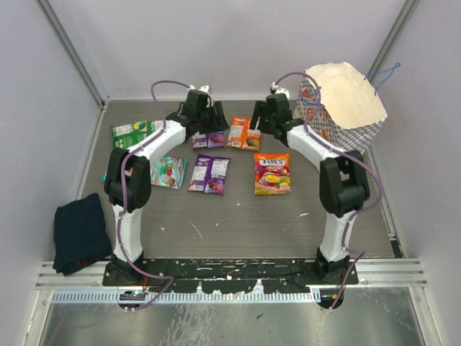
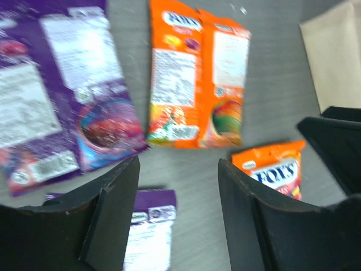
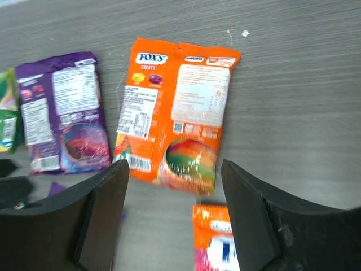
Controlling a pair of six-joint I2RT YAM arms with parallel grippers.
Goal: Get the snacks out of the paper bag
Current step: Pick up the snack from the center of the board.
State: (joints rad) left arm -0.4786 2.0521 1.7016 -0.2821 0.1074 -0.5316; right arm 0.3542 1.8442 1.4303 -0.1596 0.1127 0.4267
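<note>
Hands both stand spread, gripping nothing. The left hand [image 2: 177, 169] hovers over the table [image 1: 238, 216]. A purple packet [image 2: 62, 90] lies ahead to its left and an orange packet [image 2: 194, 79] lies in front of its open fingers. A second purple packet [image 2: 151, 231] lies under it, and an orange-yellow packet [image 2: 276, 172] lies by its right finger. The right hand [image 3: 175, 169] hangs over the near end of the same orange packet, with a green packet [image 3: 7, 113] far to its left. The paper bag [image 1: 344, 108] stands just right of the right hand, mouth open upward. A teal packet [image 1: 169, 171] and a dark blue cloth [image 1: 81, 231] lie well left of both hands.
</note>
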